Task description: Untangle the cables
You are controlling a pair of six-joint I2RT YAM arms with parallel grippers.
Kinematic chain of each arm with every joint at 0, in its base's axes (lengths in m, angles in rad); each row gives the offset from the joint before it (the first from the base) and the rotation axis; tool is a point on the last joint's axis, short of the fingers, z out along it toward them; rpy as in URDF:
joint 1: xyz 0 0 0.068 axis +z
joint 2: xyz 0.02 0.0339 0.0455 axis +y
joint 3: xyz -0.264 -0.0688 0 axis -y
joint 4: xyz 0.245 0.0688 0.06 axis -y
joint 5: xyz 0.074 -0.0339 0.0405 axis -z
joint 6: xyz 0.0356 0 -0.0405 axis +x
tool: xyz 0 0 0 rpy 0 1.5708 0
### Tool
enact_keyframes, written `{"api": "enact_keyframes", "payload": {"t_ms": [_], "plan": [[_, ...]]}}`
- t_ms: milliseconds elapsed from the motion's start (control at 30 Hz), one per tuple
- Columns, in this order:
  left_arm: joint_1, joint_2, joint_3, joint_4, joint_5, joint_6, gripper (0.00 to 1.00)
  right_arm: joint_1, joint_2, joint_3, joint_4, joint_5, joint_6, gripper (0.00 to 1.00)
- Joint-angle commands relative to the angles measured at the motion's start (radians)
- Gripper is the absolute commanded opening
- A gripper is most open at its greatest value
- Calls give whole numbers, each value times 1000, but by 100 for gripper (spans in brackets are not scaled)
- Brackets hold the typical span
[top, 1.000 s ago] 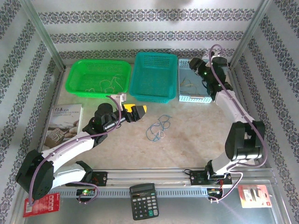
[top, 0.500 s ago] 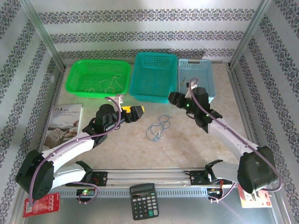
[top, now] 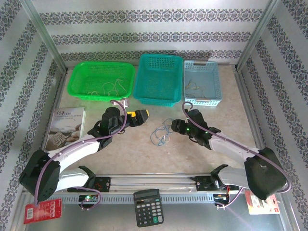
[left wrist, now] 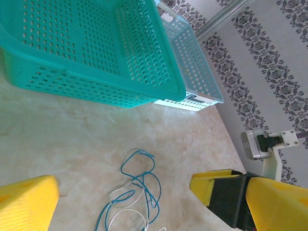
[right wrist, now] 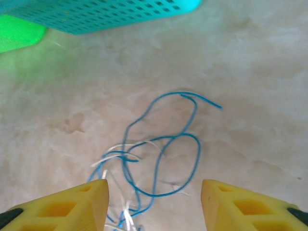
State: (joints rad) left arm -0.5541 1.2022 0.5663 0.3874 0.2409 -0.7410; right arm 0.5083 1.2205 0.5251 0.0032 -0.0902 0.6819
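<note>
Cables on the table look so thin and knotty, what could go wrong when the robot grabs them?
1. The blue and white cables lie crossed over one another below the open right end effector. Closing there might pinch several strands and drag the whole tangle.
2. The open left end effector sits just across the tangle, so the two could bump.
3. The teal basket stands close behind, and a lifted strand might snag on it.
</note>
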Motion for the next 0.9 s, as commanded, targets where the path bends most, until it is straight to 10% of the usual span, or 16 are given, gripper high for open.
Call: {"api": "enact_keyframes", "payload": {"t_ms": [0,867], "plan": [[13,14,10,0,21,-10,100,-3,37,6,4,38,2,50],[12,24,-20,63,40,-45,100,-53,370,205,97,-85,5,34]]}}
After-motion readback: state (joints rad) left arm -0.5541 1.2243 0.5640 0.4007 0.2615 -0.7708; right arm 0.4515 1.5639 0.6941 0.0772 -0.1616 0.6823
